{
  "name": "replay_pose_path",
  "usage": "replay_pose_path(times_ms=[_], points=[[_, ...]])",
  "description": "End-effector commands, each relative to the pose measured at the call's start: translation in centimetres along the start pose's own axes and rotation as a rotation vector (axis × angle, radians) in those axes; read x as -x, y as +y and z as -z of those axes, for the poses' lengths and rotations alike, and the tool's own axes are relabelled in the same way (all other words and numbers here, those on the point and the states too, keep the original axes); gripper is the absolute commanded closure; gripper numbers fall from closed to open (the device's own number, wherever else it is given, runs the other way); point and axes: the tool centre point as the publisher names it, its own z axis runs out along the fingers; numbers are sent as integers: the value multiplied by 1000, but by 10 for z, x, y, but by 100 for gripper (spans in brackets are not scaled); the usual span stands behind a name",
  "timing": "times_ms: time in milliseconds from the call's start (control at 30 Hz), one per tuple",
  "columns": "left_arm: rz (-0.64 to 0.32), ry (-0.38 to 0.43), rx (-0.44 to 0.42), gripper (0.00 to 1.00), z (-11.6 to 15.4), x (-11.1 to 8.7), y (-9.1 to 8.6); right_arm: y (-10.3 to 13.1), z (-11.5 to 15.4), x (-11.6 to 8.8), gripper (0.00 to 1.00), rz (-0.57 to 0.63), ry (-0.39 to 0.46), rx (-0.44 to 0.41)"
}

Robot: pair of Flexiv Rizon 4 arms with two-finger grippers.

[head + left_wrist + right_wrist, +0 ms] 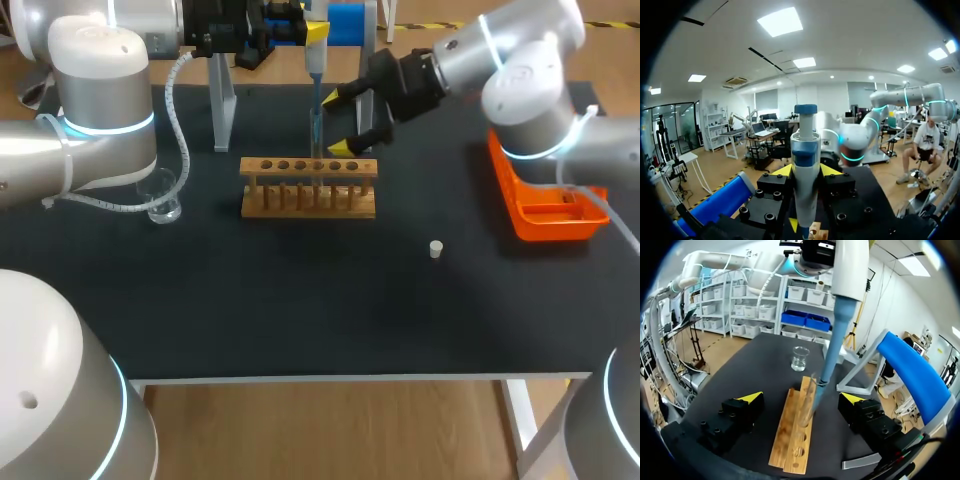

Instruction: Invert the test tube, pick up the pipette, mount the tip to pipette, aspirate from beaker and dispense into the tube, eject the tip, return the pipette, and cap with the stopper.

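My left gripper [313, 35] is shut on the white and blue pipette [315, 70] and holds it upright over the wooden rack [308, 187]. Seen from the left wrist, the pipette [805, 165] stands between the yellow fingertips [782, 171]. Its tip reaches down into the clear test tube [807, 402] standing in the rack [790, 437]. My right gripper [801, 399] is open, its fingers on either side of the tube and tip without touching them, and in the head view the right gripper [340, 122] sits just behind the rack. The glass beaker [164, 200] stands left of the rack. The white stopper [436, 249] lies on the mat to the right.
An orange tray [545, 205] sits at the table's right edge under my right arm. The pipette stand [222, 100] with its blue top stands behind the rack. From the right wrist, the beaker [800, 358] is beyond the rack's far end.
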Motion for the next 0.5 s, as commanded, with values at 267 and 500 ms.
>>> replay_pose_path(times_ms=[267,500], points=[[1,0,2,100,-1,1,-1,-8,-11,-1,0,-36,-33,-12],[1,0,2,100,-1,1,-1,-15,-18,1,0,-48,-42,-25]])
